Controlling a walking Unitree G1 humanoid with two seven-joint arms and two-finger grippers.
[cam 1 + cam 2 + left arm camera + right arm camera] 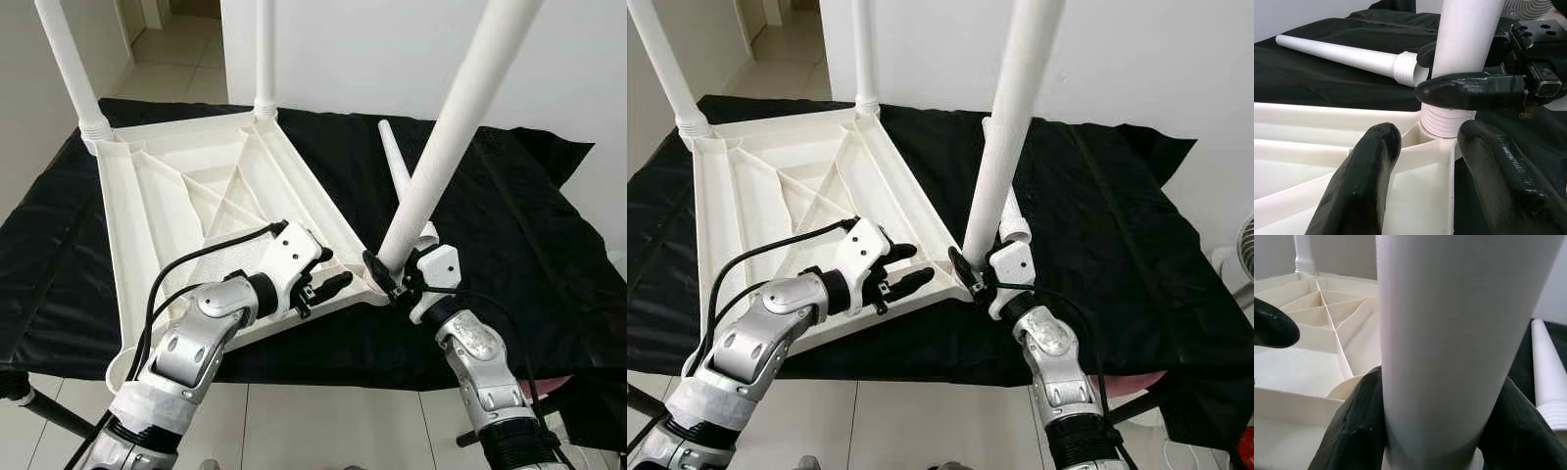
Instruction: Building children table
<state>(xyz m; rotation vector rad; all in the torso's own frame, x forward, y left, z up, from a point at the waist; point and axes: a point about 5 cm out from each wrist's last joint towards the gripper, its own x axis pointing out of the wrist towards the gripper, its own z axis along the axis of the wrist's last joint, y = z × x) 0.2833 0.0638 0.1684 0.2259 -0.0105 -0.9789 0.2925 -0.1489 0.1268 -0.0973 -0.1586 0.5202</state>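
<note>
Head views: upturned tabletop (186,196) on black-draped desk (549,255); right gripper (392,282) clamped on table leg (441,137), tilted over the near corner socket. Left wrist view: left gripper (1425,161) spread, free near that corner; spare leg (1347,55) lying beyond. Right wrist view: leg upright between fingers (1352,431).

tabletop (186,196) white, ribbed | legs (460,108) white | cloth (509,245) black | floor (323,426) pale tiles

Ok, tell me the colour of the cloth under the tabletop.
Black cloth, clearest in the left eye view.
</note>
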